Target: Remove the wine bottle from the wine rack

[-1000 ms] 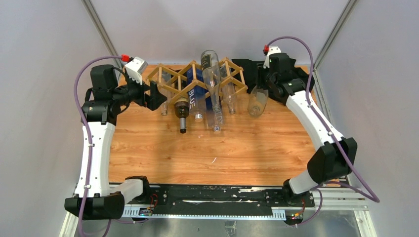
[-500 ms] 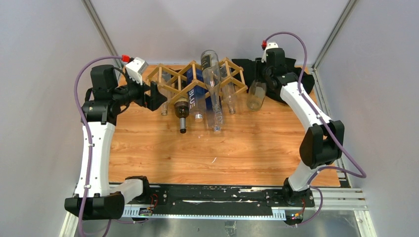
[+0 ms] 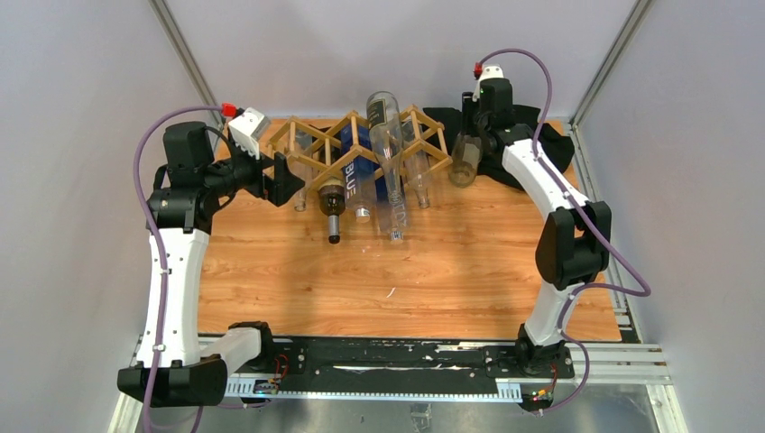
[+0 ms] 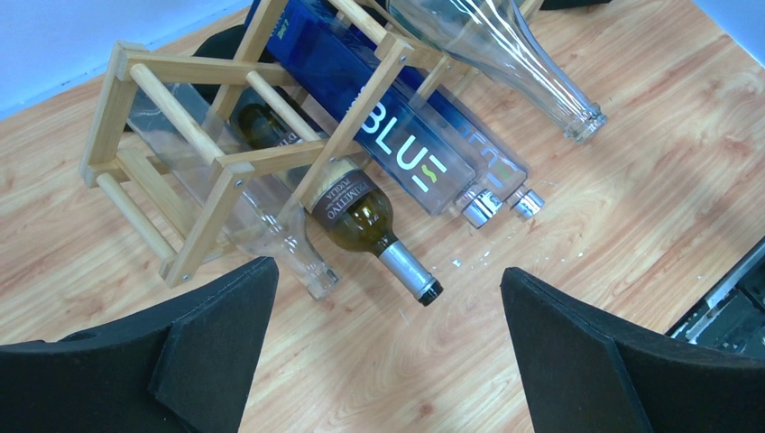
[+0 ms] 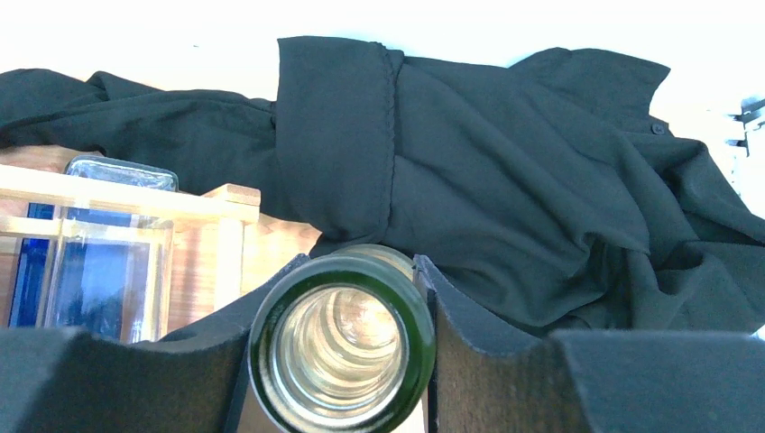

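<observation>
one greenish glass wine bottle (image 3: pixel 464 167) is clamped between the fingers of the right gripper (image 3: pixel 469 144), its round mouth facing the wrist camera. it is just beside the right end of the wine rack (image 3: pixel 361 144), with a black cloth (image 5: pixel 505 180) behind it. the left gripper (image 4: pixel 388 275) is spread wide near the rack's left end. open table (image 3: pixel 406 280) lies in front.

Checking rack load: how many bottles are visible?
7. In the wine rack, left to right: clear bottle, labelled dark bottle, blue bottle, capped bottle, long clear bottle, end clear bottle. Right pincer holds a green-glass bottle. More may be hidden.
</observation>
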Motion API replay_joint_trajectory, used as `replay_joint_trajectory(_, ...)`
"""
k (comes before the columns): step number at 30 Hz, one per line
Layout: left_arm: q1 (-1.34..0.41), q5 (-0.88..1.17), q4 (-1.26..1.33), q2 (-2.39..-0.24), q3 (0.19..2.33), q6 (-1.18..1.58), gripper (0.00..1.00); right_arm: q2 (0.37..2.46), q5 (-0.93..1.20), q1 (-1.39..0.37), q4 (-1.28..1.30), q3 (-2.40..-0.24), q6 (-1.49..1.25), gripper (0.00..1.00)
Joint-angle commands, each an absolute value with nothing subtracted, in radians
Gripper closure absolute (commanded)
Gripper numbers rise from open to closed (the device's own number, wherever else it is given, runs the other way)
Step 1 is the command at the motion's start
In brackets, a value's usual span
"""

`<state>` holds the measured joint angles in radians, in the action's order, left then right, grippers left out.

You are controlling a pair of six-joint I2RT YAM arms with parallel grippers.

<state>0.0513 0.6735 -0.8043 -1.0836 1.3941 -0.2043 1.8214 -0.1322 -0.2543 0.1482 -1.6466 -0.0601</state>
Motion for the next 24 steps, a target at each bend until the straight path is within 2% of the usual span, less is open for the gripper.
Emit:
replay_joint_trajectory(1, 0.059, 0.7, -0.807, -1.07, 1.384, -0.214, 0.0, 1.808, -0.141, -0.241, 0.065, -1.707, -0.082, 0.97)
replay_joint_trajectory(2, 0.058, 0.703, -0.807, -1.07, 1.385, -0.212, 0.0, 1.803, -0.134, -0.241, 0.066, -1.696, -0.094, 0.89)
replay_joint_trajectory(3, 0.06, 0.706, -0.807, -1.071, 1.382, -0.21, 0.0, 1.791, -0.126, -0.241, 0.063, -1.684, -0.106, 0.77)
replay_joint_trajectory(4, 0.059, 0.708, -0.806, -1.072, 1.383, -0.209, 0.0, 1.78, -0.122, -0.24, 0.059, -1.671, -0.116, 0.72)
replay_joint_trajectory(5, 0.059, 0.709, -0.807, -1.073, 1.381, -0.209, 0.0, 1.769, -0.121, -0.241, 0.056, -1.658, -0.126, 0.6)
replay_joint_trajectory(6, 0.059, 0.71, -0.807, -1.073, 1.382, -0.207, 0.0, 1.759, -0.12, -0.24, 0.054, -1.649, -0.135, 0.53)
replay_joint_trajectory(7, 0.059, 0.709, -0.807, -1.073, 1.381, -0.207, 0.0, 1.747, -0.118, -0.242, 0.057, -1.642, -0.143, 0.38)
replay_joint_trajectory(8, 0.06, 0.709, -0.807, -1.074, 1.381, -0.208, 0.0, 1.737, -0.112, -0.24, 0.059, -1.638, -0.146, 0.17)
replay_joint_trajectory(9, 0.059, 0.708, -0.807, -1.072, 1.38, -0.21, 0.0, 1.729, -0.102, -0.241, 0.066, -1.638, -0.149, 0.12)
replay_joint_trajectory(17, 0.059, 0.716, -0.807, -1.075, 1.381, -0.204, 0.0, 1.633, -0.089, -0.241, 0.145, -1.649, -0.166, 0.07)
replay_joint_trajectory(24, 0.059, 0.717, -0.806, -1.084, 1.379, -0.204, 0.0, 1.459, -0.089, -0.27, 0.199, -1.606, -0.242, 0.06)
